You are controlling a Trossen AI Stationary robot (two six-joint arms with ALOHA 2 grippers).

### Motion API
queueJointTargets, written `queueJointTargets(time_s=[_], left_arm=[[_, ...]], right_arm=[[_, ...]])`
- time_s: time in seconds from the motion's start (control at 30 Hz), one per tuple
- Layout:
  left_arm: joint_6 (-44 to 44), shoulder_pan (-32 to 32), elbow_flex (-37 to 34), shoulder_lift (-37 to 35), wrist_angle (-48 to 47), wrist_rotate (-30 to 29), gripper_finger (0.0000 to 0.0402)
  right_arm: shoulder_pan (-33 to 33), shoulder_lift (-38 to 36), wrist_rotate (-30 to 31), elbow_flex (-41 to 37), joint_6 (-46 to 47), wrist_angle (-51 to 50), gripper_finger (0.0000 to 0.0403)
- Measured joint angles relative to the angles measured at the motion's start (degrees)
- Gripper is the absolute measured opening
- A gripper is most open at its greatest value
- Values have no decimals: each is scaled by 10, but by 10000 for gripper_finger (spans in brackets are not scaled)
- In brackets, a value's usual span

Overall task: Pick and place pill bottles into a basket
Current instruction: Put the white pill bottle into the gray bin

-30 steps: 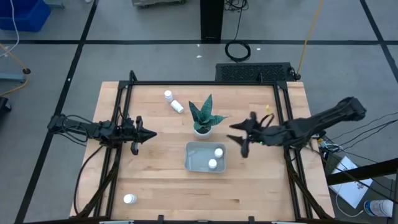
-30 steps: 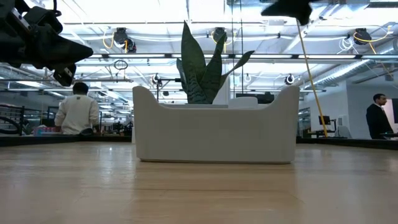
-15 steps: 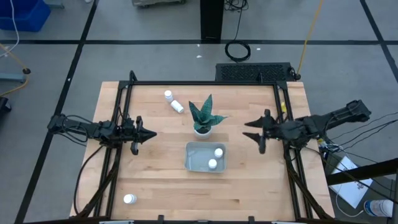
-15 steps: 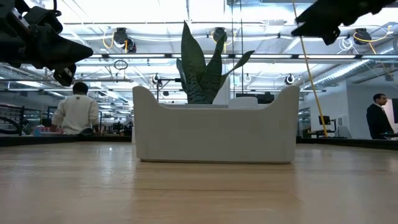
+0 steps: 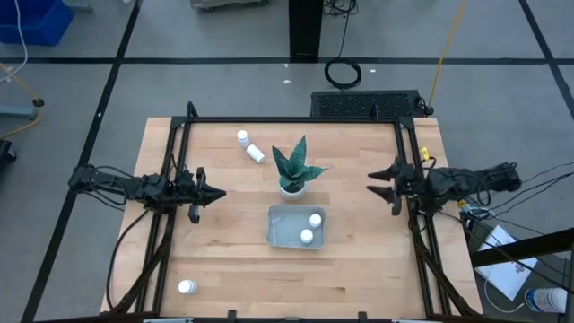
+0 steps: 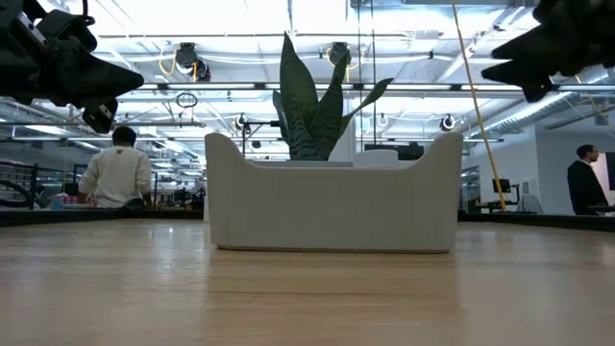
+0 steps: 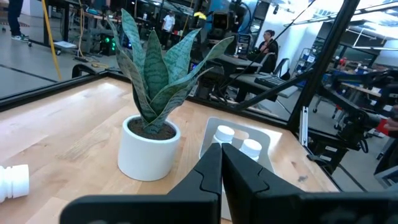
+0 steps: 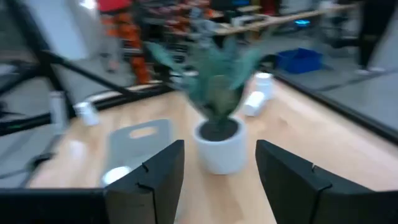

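Observation:
The basket (image 5: 283,227), a shallow pale tray, lies mid-table with two white pill bottles (image 5: 316,219) (image 5: 307,236) standing in it. Two more bottles are at the far left, one upright (image 5: 242,137) and one on its side (image 5: 256,153); another stands at the near left corner (image 5: 186,287). My left gripper (image 5: 218,192) hangs shut over the table's left side, pointing level at the plant; its wrist view shows the shut fingers (image 7: 221,158) before the basket (image 7: 268,138). My right gripper (image 5: 375,183) is open and empty over the right edge, away from the basket (image 8: 140,140).
A small white pot with a green spiky plant (image 5: 291,172) stands just beyond the basket's far side. A black frame (image 5: 287,121) runs along the table's far, left and right sides. Bare wood lies between the basket and the near edge. People show in the room behind.
My right gripper has drawn back from beside the basket toward the table's right edge and sunk a little, staying open and empty. The bottles and the basket have not moved.

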Motion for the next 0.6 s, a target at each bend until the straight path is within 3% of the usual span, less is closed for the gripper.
queueJointTargets(time_s=[0.17, 0.6], left_arm=[[0, 0, 0, 0, 0, 0, 12], [0, 0, 0, 0, 0, 0, 12]], right_arm=[[-5, -79, -79, -53, 15, -1, 194], [-5, -78, -140, -150, 28, 100, 192]])
